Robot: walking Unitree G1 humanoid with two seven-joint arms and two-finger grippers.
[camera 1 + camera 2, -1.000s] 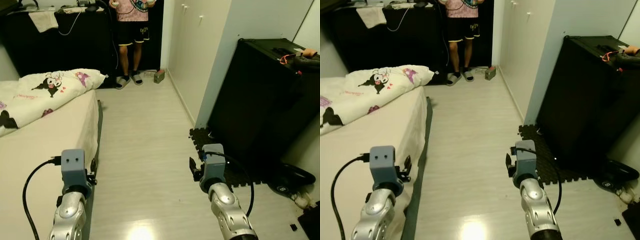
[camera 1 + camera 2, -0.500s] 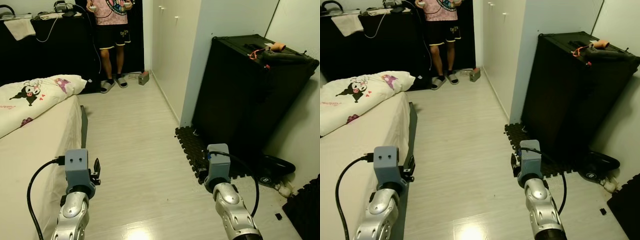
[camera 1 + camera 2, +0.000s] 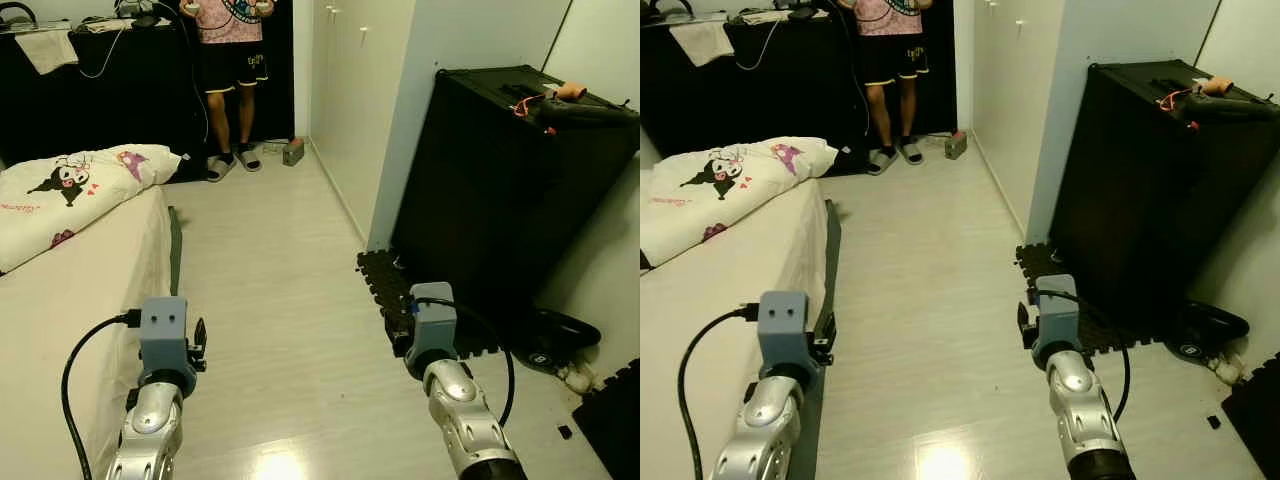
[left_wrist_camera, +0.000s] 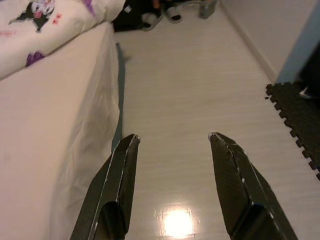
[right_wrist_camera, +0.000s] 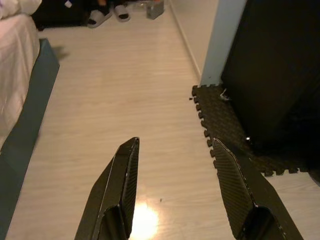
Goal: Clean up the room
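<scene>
Standing in a narrow bedroom, the humanoid holds both arms low over the pale wood-plank floor point(image 3: 280, 300). The left gripper point(image 4: 172, 137) hangs beside the edge of the cream-sheeted bed point(image 3: 70, 300), its two black fingers spread wide and holding nothing; the right gripper point(image 5: 175, 145) is likewise wide and empty, above bare floor near the black interlocking foam mat point(image 5: 225, 120).

One white duvet printed with cartoon figures point(image 3: 70, 185) lies bunched at the bed's far end. One tall black cabinet point(image 3: 500, 190) stands against the right wall, with a dark tool and orange cord point(image 3: 560, 100) on its top (details too small to tell). At its foot lie a black disc-shaped object point(image 3: 555, 335) and small scraps on the floor.

At the far end a person in black shorts and slippers point(image 3: 232, 70) stands before a dark desk point(image 3: 90, 80), one small grey box point(image 3: 293, 152) just beside the feet. The floor between robot and person is open.
</scene>
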